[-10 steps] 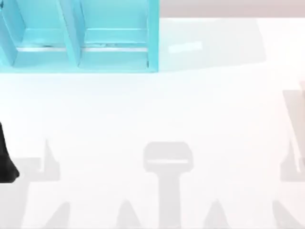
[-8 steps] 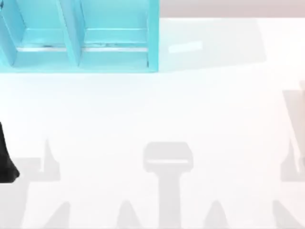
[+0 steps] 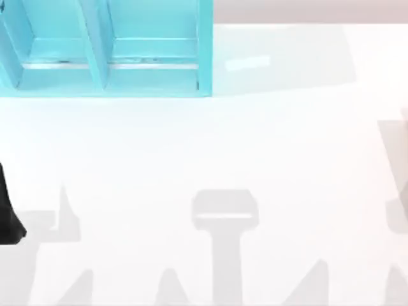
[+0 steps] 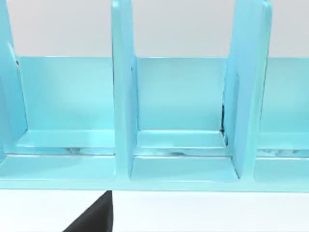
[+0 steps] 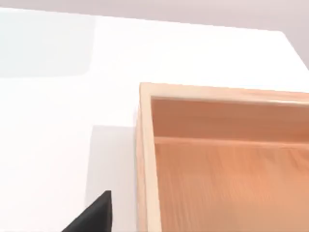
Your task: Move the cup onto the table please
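The cup is out of view; none of the shelf compartments I see holds it. The white table [image 3: 210,146] spreads across the top view. A black part of my left arm [image 3: 7,217] pokes in at the table's left edge. In the left wrist view, a black bit of my left gripper [image 4: 94,218] hangs over the table in front of the light blue shelf unit [image 4: 123,92]. A black bit of my right gripper [image 5: 94,216] hovers above the table beside a wooden box [image 5: 145,154].
The light blue shelf unit [image 3: 95,48] stands at the table's back left, its compartments facing the front. The open wooden box [image 5: 227,169] sits near the right gripper, with bare inside walls and floor. Arm shadows lie along the table's front edge.
The shadows at the table's front right have shifted toward the right, so the right arm has moved. The left arm has stayed still.
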You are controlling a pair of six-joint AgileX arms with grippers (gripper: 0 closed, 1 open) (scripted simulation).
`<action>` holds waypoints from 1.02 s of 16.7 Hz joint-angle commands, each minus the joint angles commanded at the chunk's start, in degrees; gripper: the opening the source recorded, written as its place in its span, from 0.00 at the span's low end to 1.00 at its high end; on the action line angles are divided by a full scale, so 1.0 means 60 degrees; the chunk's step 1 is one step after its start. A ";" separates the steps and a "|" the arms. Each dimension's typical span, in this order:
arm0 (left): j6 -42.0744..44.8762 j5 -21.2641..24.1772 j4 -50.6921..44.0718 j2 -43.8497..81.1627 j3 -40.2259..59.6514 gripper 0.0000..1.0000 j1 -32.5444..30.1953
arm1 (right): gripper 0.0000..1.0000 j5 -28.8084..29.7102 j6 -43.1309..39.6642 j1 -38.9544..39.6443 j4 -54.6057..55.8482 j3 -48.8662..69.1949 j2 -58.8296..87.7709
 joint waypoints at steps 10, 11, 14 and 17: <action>0.0000 0.0000 0.0000 0.0000 0.0000 1.00 0.0000 | 1.00 0.0023 -0.2805 -0.2899 -0.5861 0.6374 0.7793; 0.0000 0.0000 0.0000 0.0000 0.0000 1.00 0.0000 | 1.00 0.0025 -0.3058 -0.3164 -0.6393 0.6952 0.8500; 0.0000 0.0000 0.0000 0.0000 0.0000 1.00 0.0000 | 1.00 0.0025 -0.3722 -0.3864 -0.7799 0.8469 1.0369; 0.0000 0.0000 0.0000 0.0000 0.0000 1.00 0.0000 | 1.00 0.0014 -0.4201 -0.4365 -0.8815 0.9554 1.1724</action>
